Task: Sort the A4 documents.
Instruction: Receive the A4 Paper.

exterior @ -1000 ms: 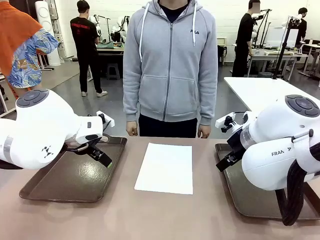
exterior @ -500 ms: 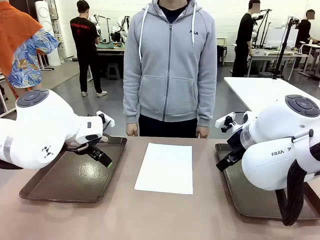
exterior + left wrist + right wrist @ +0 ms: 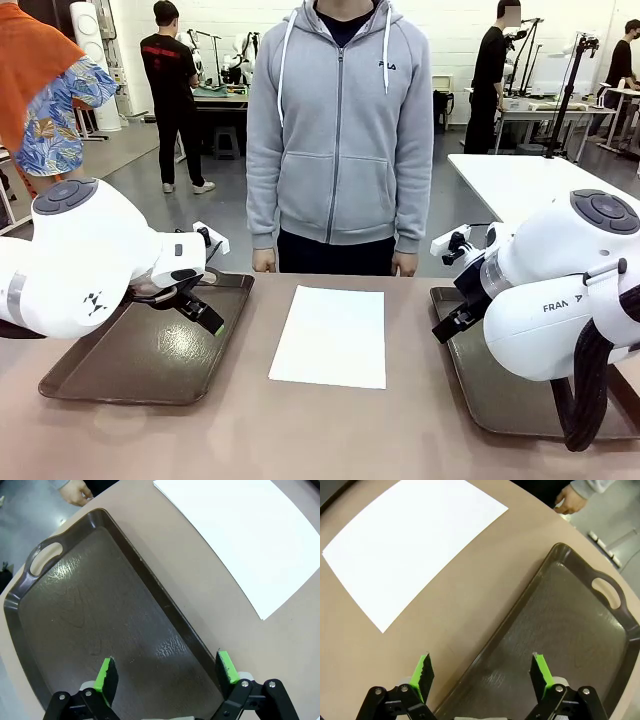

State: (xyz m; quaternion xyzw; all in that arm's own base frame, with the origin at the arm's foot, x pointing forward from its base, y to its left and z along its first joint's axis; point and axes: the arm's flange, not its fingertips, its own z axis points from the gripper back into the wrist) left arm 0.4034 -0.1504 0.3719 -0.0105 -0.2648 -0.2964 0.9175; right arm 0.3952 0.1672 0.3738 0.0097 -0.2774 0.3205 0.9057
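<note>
Brown left tray [image 3: 130, 365] 9 o'clock, right tray [image 3: 468, 385] 3 o'clock | sheet [image 3: 330, 335] between, on bench [image 3: 300, 440] | left fingers [image 3: 106, 672], right fingers [image 3: 423, 675] wide

The right arm [image 3: 560, 290] hid much of the right tray [image 3: 478, 385], and the left arm [image 3: 80, 260] covered part of the left tray [image 3: 150, 360]. In the left wrist view the A4 documents [image 3: 250, 535] ran off the top and right edges; one sheet or several could not be told.
</note>
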